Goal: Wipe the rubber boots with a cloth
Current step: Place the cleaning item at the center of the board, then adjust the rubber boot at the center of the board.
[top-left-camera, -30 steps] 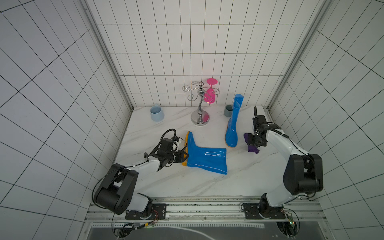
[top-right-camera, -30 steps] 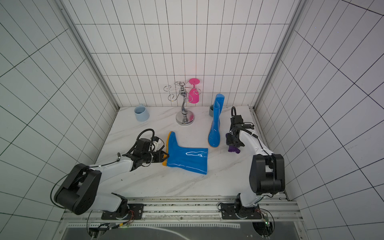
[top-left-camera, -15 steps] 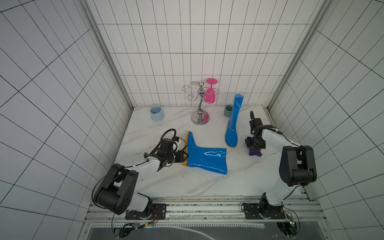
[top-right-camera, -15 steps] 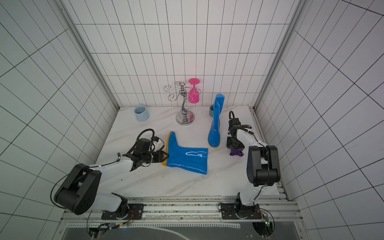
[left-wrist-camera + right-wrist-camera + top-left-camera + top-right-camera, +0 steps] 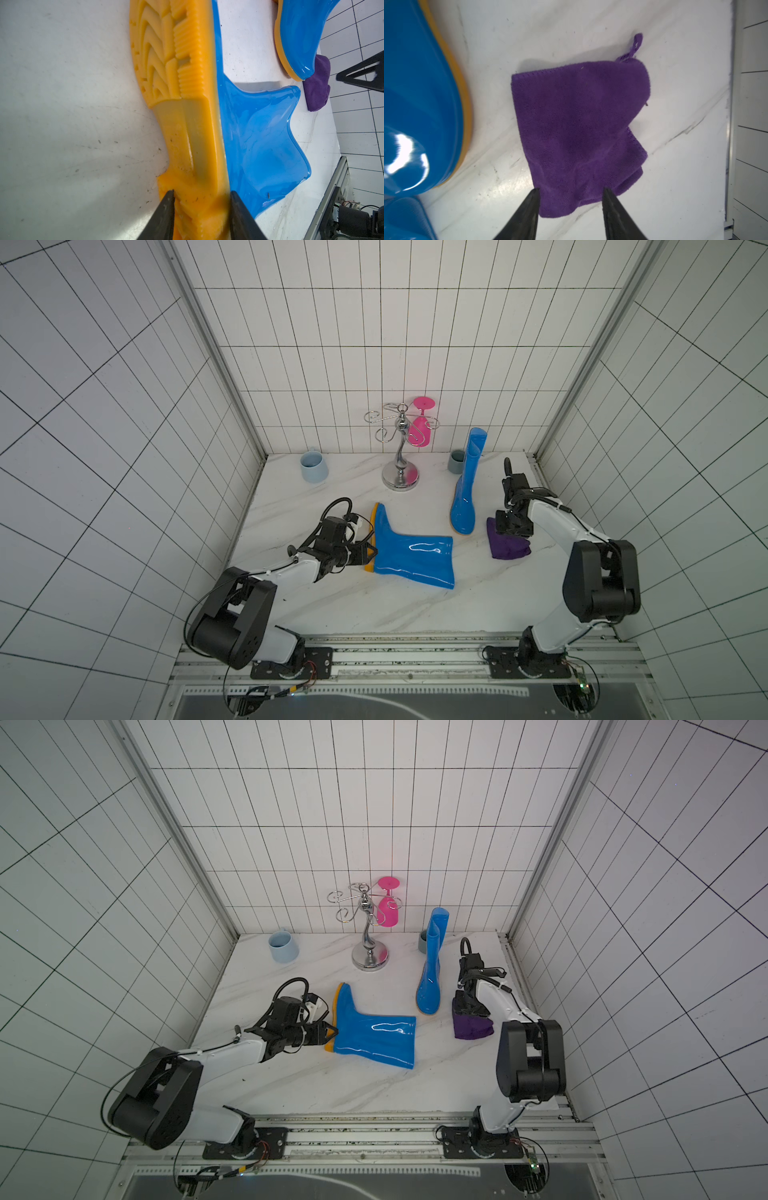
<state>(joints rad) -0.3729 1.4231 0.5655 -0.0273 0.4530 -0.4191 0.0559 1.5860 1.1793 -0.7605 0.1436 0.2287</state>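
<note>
— What's in the cups?
— Can't tell. The blue mug (image 5: 313,466) stands far left; the grey cup (image 5: 456,460) is half hidden behind the upright boot (image 5: 465,506). A pink glass (image 5: 417,433) hangs upside down on the metal rack (image 5: 400,481).
— The arms?
— The left gripper (image 5: 200,192) clamps the sole of the lying boot (image 5: 411,558). The right gripper (image 5: 571,189), jaws apart, sits over the cloth (image 5: 509,547), just right of the upright boot's toe.

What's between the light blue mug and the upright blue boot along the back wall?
The chrome glass rack, with a pink stemmed glass hanging on it, and a small grey cup right beside the upright boot; both top views show this.
</note>
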